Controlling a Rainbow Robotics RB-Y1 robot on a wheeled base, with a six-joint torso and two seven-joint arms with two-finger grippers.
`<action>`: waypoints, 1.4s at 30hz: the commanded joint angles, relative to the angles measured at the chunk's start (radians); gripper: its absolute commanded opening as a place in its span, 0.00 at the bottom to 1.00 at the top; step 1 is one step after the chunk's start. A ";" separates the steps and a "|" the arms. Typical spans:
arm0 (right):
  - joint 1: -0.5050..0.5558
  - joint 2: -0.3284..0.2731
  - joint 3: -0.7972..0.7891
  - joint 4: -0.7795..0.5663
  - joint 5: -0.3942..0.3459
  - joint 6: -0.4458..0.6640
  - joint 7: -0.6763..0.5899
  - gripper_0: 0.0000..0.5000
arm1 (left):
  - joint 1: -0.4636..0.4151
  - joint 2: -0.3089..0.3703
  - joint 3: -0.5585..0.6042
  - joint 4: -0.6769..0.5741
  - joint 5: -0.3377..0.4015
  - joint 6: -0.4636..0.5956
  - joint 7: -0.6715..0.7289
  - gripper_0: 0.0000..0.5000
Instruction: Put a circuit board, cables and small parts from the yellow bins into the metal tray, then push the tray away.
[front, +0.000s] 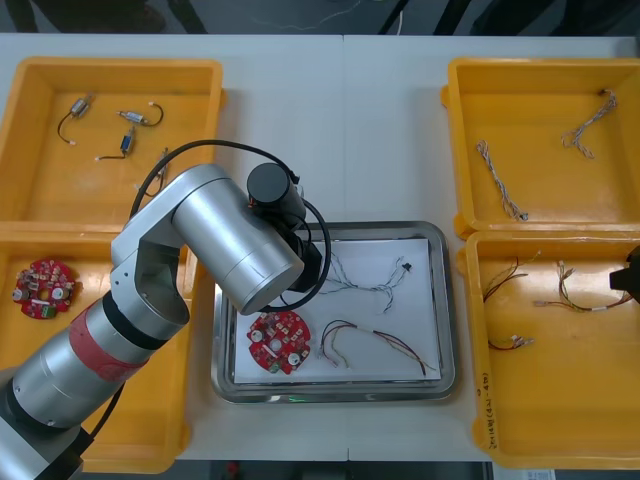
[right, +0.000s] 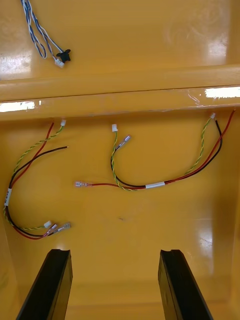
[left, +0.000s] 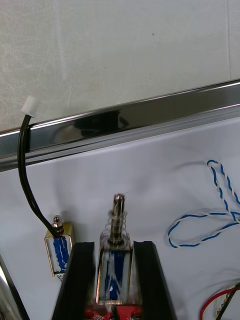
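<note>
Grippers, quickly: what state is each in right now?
Left gripper: half open, releasing a small metal part over the metal tray.
Right gripper: open, holding nothing, above a yellow bin.

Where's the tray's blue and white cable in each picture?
Front view: blue and white cable in the metal tray's far half.
Left wrist view: cable beside the left claw releasing a small metal part.
Right wrist view: right claw over a yellow bin instead.
Shared landmark: the tray's rim.

Light table (front: 340, 130) (1 seam down the middle), dark floor (front: 300, 12) beyond
</note>
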 joint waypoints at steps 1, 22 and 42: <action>0.015 0.007 -0.029 -0.032 -0.012 0.003 -0.034 1.00 | 0.008 -0.017 -0.015 -0.011 0.005 -0.013 0.061 1.00; 0.015 0.006 -0.029 -0.032 -0.012 0.003 -0.042 1.00 | -0.061 -0.002 0.075 -0.109 0.092 0.168 0.068 1.00; -0.010 -0.077 -0.023 -0.032 -0.067 0.003 -0.046 1.00 | -0.227 0.270 0.337 -0.135 0.499 0.285 0.047 1.00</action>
